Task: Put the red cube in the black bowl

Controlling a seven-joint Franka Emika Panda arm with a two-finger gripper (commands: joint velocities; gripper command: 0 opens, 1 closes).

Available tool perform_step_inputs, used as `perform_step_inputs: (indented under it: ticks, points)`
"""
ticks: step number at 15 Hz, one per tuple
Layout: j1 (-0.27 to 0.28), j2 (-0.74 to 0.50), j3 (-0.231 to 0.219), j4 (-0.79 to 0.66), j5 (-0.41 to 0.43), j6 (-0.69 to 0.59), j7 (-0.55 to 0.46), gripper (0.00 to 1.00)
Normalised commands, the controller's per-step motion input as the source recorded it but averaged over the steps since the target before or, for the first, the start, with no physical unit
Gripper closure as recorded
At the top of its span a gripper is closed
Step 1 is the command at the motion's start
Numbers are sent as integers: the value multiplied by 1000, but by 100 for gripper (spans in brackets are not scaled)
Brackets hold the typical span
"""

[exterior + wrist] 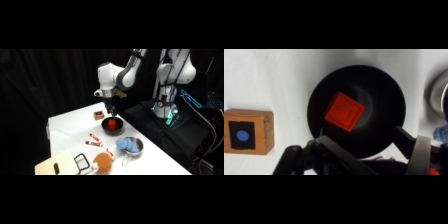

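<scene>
Resting inside the black bowl [356, 111], the red cube [344, 112] lay free near its middle, tilted diamond-wise in the wrist view. Fingers [404, 136] stood apart above the bowl's near rim, gripping nothing. At nine o'clock from the bowl, a small wooden box [248, 131] sat on the white table [284, 80]

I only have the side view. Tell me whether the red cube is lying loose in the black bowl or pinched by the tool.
Observer: The wrist view shows the red cube lying flat on the floor of the black bowl, with nothing touching it.
Operator: Report the tool.
Observer: The tool is open, its fingers spread apart over the bowl's rim.
Operator: Describe the brown box.
Observer: The brown box has a black top face with a blue dot.
</scene>
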Motion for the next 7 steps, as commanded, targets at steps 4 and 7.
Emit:
perform_step_inputs:
  ticks: [4,7]
  points:
    - [35,-214,-31,207,-128,-494,88,0]
    - [33,-144,-18,238,15,-460,-31,0]
